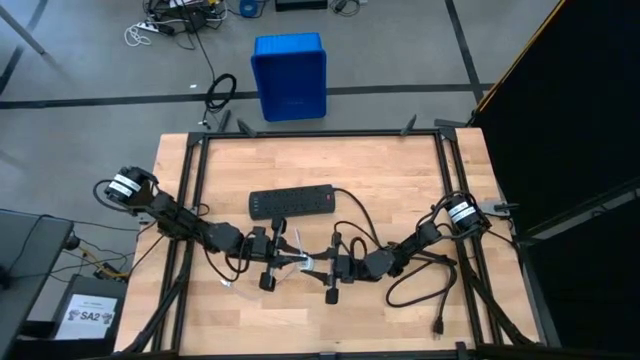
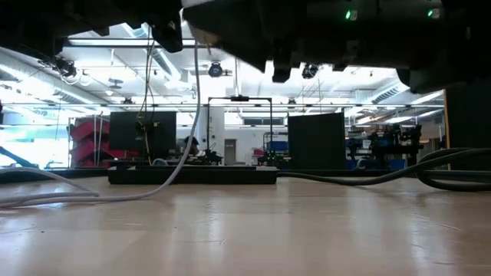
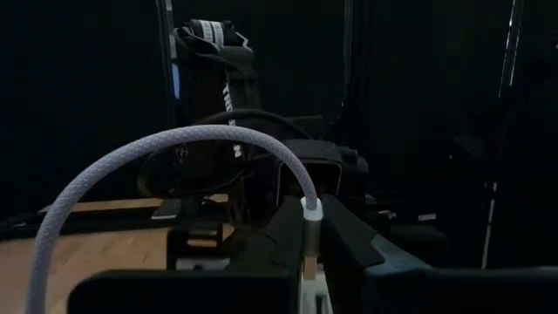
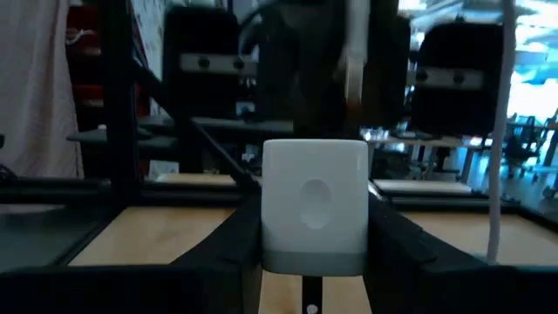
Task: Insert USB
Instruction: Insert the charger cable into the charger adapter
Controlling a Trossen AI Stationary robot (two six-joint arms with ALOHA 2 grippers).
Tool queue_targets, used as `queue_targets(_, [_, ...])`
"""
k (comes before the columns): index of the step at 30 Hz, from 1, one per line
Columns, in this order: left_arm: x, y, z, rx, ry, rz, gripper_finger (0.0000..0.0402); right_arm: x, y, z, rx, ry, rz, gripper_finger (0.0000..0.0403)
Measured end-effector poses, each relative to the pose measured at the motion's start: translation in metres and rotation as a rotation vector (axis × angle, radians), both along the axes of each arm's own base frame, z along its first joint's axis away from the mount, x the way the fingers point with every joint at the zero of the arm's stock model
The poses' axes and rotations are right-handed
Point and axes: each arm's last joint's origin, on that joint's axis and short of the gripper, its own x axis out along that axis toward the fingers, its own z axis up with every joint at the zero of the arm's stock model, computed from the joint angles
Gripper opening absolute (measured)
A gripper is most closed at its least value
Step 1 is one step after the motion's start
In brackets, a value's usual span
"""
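**Cable in one gripper, white cube in the other, both held above the lower middle of the table**

The table (image 1: 400,170) fills the lower two thirds of the high view, with a black power strip (image 1: 292,203) lying at its centre. Both arms reach in below the strip and meet near the lower middle of the frame.

The USB cable (image 3: 166,144) looks light, thin and floppy; it arches in a soft loop across the left wrist view and trails down to the wood at the left of the low view. It will likely sag and swing, so only the stiff plug end gives real control, and the hold belongs there, close behind the plug.

The left gripper (image 3: 309,240) has its fingers pinched fully together on that plug end, at the lower centre of its wrist view, the cable rising straight out of the grip.

The right gripper (image 4: 314,253) stands partly open, its fingers pressed against both sides of a white cube adapter (image 4: 314,205) at the centre of its wrist view. The cube looks hard, smooth and likely a little slippery.
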Motion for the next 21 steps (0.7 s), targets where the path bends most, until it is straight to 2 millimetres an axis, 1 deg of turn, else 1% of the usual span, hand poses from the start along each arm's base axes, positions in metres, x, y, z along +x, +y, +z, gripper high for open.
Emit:
queue_targets(4, [0.0000, 0.0000, 0.0000, -0.019, 0.002, -0.004, 0.0007, -0.0020, 0.0031, 0.0023, -0.014, -0.020, 0.001, 0.0110])
queue_targets(21, [-0.0003, -0.0013, -0.0005, -0.035, 0.010, -0.020, 0.0007, -0.0013, -0.0003, 0.0041, 0.024, -0.040, -0.019, 0.0110])
